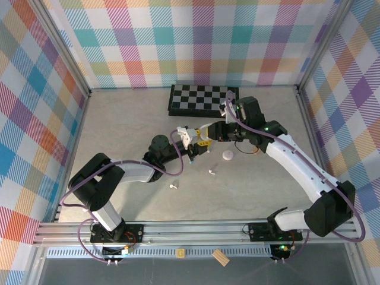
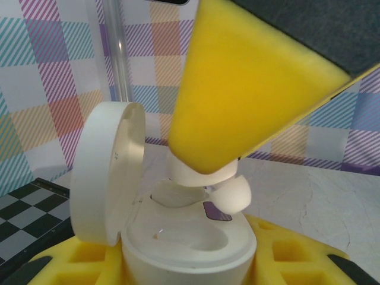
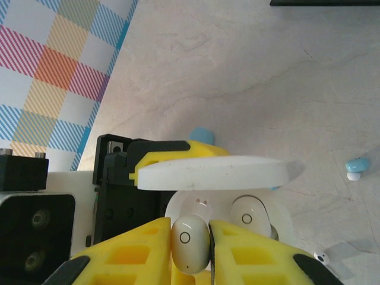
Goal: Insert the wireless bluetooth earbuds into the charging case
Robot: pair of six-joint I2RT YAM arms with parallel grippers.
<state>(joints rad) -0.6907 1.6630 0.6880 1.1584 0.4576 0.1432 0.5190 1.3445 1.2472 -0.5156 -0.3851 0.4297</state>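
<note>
Hovering over case (image 2: 196,252) in left hand (image 1: 187,136), right hand (image 1: 206,141) pinching earbud (image 3: 190,244)

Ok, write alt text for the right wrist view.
The right gripper pinches a white earbud between yellow fingers at an open white case, its lid raised, where a second white earbud sits. A blue earbud and another white one lie on the pale table to the right.

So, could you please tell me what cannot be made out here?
Top external: inside of the charging case, too small and under the right gripper.
Left wrist: part of the held earbud, behind that gripper's yellow finger.
Right wrist: the socket beneath that earbud, hidden by it and the fingers.
</note>
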